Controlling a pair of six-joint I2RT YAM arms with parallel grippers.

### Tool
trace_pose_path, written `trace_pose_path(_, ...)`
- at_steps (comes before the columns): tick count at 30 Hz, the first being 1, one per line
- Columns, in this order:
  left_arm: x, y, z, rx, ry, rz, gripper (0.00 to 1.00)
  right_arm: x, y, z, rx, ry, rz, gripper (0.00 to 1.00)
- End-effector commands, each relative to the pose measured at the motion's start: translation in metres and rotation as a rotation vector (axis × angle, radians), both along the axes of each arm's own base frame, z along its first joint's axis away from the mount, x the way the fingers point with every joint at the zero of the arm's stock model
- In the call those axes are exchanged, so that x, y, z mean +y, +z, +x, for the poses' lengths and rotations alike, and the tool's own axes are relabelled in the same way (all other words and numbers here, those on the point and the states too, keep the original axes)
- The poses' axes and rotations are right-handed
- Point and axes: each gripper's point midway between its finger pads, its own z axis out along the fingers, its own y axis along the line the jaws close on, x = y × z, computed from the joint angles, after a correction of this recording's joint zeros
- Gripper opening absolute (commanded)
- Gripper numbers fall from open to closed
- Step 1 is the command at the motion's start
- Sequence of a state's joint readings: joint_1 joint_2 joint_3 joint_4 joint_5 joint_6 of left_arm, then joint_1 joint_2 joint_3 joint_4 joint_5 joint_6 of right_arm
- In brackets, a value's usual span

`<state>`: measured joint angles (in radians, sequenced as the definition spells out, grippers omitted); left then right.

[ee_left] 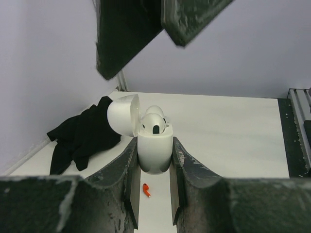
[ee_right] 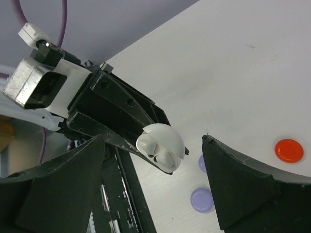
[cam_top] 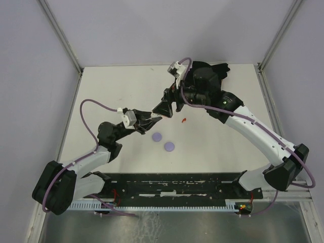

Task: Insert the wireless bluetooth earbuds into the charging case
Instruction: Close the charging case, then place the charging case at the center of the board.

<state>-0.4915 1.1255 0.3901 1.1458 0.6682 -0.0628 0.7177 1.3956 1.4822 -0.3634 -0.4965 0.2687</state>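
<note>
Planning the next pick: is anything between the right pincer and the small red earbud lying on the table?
Nothing visible. The red stemmed plastic earbud lies alone on the bare white table beside the open right pincer; the two round lavender discs sit nearer the arm bases.

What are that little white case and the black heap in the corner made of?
The white case looks like hard plastic with a smooth, glossy finish: its rounded body and open lid carry soft highlights and no texture. The black heap seems to be cloth, matte and soft: it lies in limp, irregular folds with no shine. Which kind of fabric cannot be told.
</note>
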Motion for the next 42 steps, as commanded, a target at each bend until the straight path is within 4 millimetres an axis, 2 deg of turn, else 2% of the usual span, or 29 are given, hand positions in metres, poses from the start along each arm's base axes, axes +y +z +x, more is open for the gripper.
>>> trace_pose_path(1,-0.005,0.021,-0.01,-0.046,-0.058,-0.022,0.03,0.014,0.0,-0.012,0.012,0.149,0.011,0.9)
trace_pose_path(6,-0.005,0.02,-0.008,-0.035,-0.052,-0.021,0.03,0.023,-0.011,-0.015,0.045,0.224,0.005,0.91)
trace_pose_path(10,-0.006,0.019,-0.001,-0.006,-0.028,-0.018,0.03,0.024,-0.016,-0.023,0.065,0.272,-0.006,0.91)
trace_pose_path(20,-0.007,0.01,0.012,0.061,0.004,0.007,0.03,0.004,-0.008,-0.033,-0.01,0.263,-0.016,0.92)
trace_pose_path(27,-0.007,0.003,0.017,0.114,0.019,0.014,0.03,-0.014,-0.018,-0.023,-0.04,0.151,-0.067,0.92)
trace_pose_path(30,-0.007,-0.002,0.022,0.213,0.032,0.007,0.03,-0.027,-0.025,-0.011,-0.052,0.037,-0.113,0.92)
trace_pose_path(33,-0.006,-0.01,0.028,0.401,0.065,-0.001,0.03,-0.044,-0.041,-0.001,-0.049,-0.076,-0.169,0.93)
trace_pose_path(37,0.006,-0.046,0.032,0.718,0.184,0.049,0.06,-0.067,-0.063,0.007,-0.029,-0.218,-0.228,0.93)
trace_pose_path(42,0.019,-0.09,0.012,1.041,0.255,0.118,0.14,-0.091,-0.096,0.009,0.005,-0.332,-0.293,0.93)
